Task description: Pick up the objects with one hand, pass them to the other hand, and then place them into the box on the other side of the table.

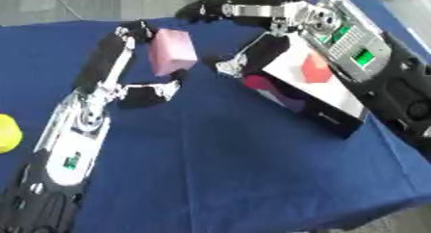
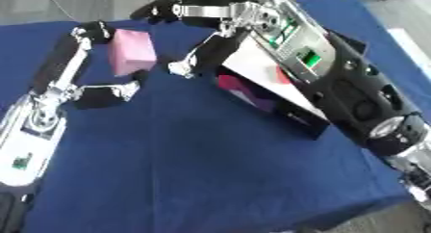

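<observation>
Surface (image 1: 252,169) covered by blue cloth, seen from the head camera at a tilt.

Left hand (image 1: 126,78) reaches in from the left side. Its fingers curl round a pink block (image 1: 172,51): one black finger (image 1: 114,49) runs up the block's left side with its tip at the upper left corner, and the thumb (image 1: 151,93) comes in under the lower edge. Block appears held off the cloth, upright with a slight tilt, left of centre in the far half of the surface.

Right hand (image 2: 210,30) comes in from the upper right. Its fingers are partly spread, curved and hold nothing; one arches above and behind the block, and a lower fingertip (image 2: 179,67) points toward the block's right side, just beside it. No contact between right hand and block in either view.

Box (image 1: 311,90) lies on the right side of the surface, partly under the right forearm: white top face with a red shape, black side wall, magenta patch at the near left corner. Well apart from the block.

Yellow round object (image 1: 6,133) at the left edge of the left eye view, cut by the frame.
</observation>
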